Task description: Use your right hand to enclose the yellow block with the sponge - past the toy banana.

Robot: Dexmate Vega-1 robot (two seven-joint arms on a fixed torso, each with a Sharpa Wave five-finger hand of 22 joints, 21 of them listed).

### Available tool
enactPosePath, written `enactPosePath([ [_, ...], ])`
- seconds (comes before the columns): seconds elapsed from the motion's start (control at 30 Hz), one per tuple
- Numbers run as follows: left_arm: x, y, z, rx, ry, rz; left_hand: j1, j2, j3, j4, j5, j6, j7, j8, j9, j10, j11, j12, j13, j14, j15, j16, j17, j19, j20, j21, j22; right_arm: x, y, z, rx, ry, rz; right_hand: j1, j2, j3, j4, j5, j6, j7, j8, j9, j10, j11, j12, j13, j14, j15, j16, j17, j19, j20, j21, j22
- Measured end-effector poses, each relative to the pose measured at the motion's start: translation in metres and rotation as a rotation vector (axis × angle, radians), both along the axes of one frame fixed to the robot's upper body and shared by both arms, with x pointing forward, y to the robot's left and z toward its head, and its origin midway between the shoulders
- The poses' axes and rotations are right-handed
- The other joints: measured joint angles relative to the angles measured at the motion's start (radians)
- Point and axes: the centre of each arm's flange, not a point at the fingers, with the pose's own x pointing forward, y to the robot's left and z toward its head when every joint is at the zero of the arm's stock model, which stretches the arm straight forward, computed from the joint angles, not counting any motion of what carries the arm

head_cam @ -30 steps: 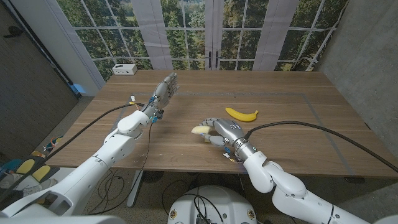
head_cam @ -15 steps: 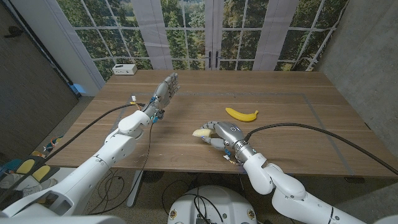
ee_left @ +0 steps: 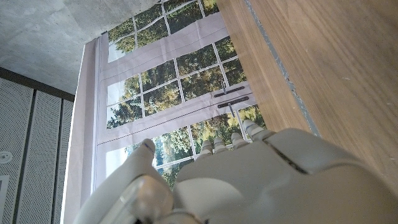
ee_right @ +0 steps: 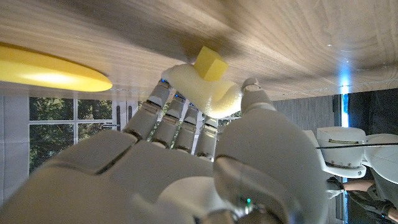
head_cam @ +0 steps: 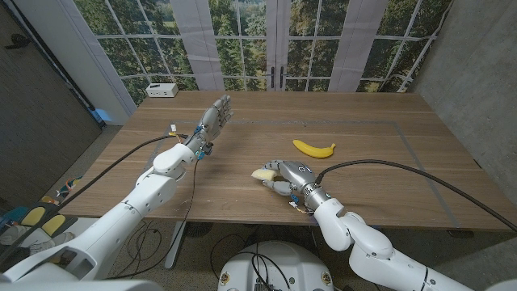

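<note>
Nearest the table's [head_cam: 420, 162] front edge, the pale sponge [ee_right: 205, 93] is gripped by the right hand [head_cam: 292, 176], bent between its curled fingers [ee_right: 171, 121] and thumb. The yellow block [ee_right: 209, 64] is seen touching the sponge's folded surface. Just beyond lies the toy banana [head_cam: 313, 149]. Farther off, the left hand [head_cam: 212, 120] is held open, fingers apart, holding nothing. Farthest, a white box [head_cam: 162, 90] sits.

A small white box [head_cam: 162, 90] sits at the wooden table's [head_cam: 388, 182] far left corner, before tall windows [head_cam: 266, 36].
</note>
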Motion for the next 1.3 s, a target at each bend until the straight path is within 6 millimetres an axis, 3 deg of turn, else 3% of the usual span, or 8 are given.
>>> enactPosePath([
  [0.33, 0.004, 0.001, 0.002, -0.001, 0.001, -0.001, 0.000, 0.000, 0.000, 0.000, 0.000, 0.000, 0.000, 0.000, 0.000, 0.000, 0.000, 0.000, 0.000, 0.000, 0.000, 0.000, 0.000, 0.000, 0.000, 0.000, 0.000, 0.004, -0.005, -0.002, -0.021, 0.028, -0.037, -0.045, -0.059, -0.045, 0.005, 0.008, -0.061, -0.010, -0.011, 0.002, -0.026, -0.002, -0.008, 0.000, -0.001, -0.001, -0.015, -0.008, -0.012, 0.020, -0.013, 0.000],
  [0.57, 0.007, 0.000, 0.003, 0.002, 0.001, -0.012, 0.000, 0.000, 0.000, 0.000, 0.000, 0.000, 0.000, 0.000, 0.000, 0.000, 0.000, 0.000, 0.000, 0.000, 0.000, 0.000, 0.000, 0.000, 0.000, 0.000, 0.000, 0.001, -0.006, -0.001, -0.038, 0.034, -0.051, -0.067, -0.081, -0.079, 0.007, 0.031, -0.224, -0.023, -0.022, 0.002, -0.099, -0.009, -0.019, 0.005, -0.027, -0.001, -0.026, -0.007, -0.018, 0.036, -0.027, 0.000],
  [0.77, 0.007, 0.000, 0.003, 0.003, 0.001, -0.013, 0.000, 0.000, 0.000, 0.000, 0.000, 0.000, 0.000, 0.000, 0.000, 0.000, 0.000, 0.000, 0.000, 0.000, 0.000, 0.000, 0.000, 0.000, 0.000, 0.000, 0.000, -0.001, -0.006, 0.001, -0.047, 0.036, -0.053, -0.111, -0.125, -0.120, 0.024, 0.041, -0.338, -0.022, -0.022, 0.001, -0.150, -0.004, -0.019, 0.005, -0.046, 0.004, -0.043, -0.007, -0.032, 0.051, -0.040, 0.003],
  [0.93, 0.007, 0.000, 0.003, 0.003, 0.001, -0.013, 0.000, 0.000, 0.000, 0.000, 0.000, -0.002, -0.002, 0.000, 0.000, 0.000, 0.000, 0.000, 0.000, 0.000, 0.000, 0.000, 0.000, 0.000, 0.000, 0.000, 0.000, -0.002, -0.007, 0.001, -0.054, 0.039, -0.042, -0.169, -0.181, -0.170, 0.048, 0.051, -0.353, -0.017, -0.010, -0.002, -0.161, 0.007, -0.014, 0.005, -0.052, -0.002, -0.048, -0.007, -0.039, 0.065, -0.047, 0.003],
  [1.07, 0.007, 0.000, 0.003, 0.003, 0.001, -0.013, 0.000, 0.000, 0.000, 0.000, 0.000, -0.002, -0.002, 0.000, 0.000, 0.000, 0.000, 0.000, 0.000, 0.000, 0.000, 0.000, 0.000, 0.000, 0.000, 0.000, 0.000, -0.003, -0.006, 0.002, -0.054, 0.046, -0.017, -0.231, -0.195, -0.204, 0.072, 0.055, -0.354, -0.012, 0.001, 0.001, -0.155, 0.017, -0.007, 0.005, -0.052, -0.002, -0.048, -0.006, -0.040, 0.078, -0.051, 0.003],
  [1.13, 0.006, 0.000, 0.003, 0.003, 0.001, -0.013, 0.000, 0.000, 0.000, 0.000, 0.000, -0.002, -0.002, 0.000, 0.000, 0.000, 0.000, 0.000, 0.000, 0.000, 0.000, 0.000, 0.000, 0.000, 0.000, 0.000, 0.000, -0.003, -0.009, 0.002, -0.052, 0.048, -0.004, -0.262, -0.192, -0.217, 0.087, 0.061, -0.331, -0.007, 0.009, 0.001, -0.144, 0.027, -0.003, 0.005, -0.052, -0.002, -0.048, -0.005, -0.035, 0.082, -0.054, 0.003],
  [1.3, 0.006, -0.001, 0.002, 0.006, 0.002, -0.015, 0.000, 0.000, 0.000, 0.000, 0.000, -0.002, -0.002, 0.000, 0.000, 0.000, 0.000, 0.000, 0.000, 0.000, 0.000, 0.000, 0.000, 0.000, 0.000, 0.000, 0.000, -0.005, -0.013, 0.005, -0.001, 0.035, 0.039, -0.325, -0.133, -0.215, 0.127, 0.081, -0.254, 0.001, 0.030, 0.001, -0.104, 0.044, 0.008, 0.005, -0.032, -0.001, -0.043, 0.000, -0.035, 0.082, -0.058, 0.003],
])
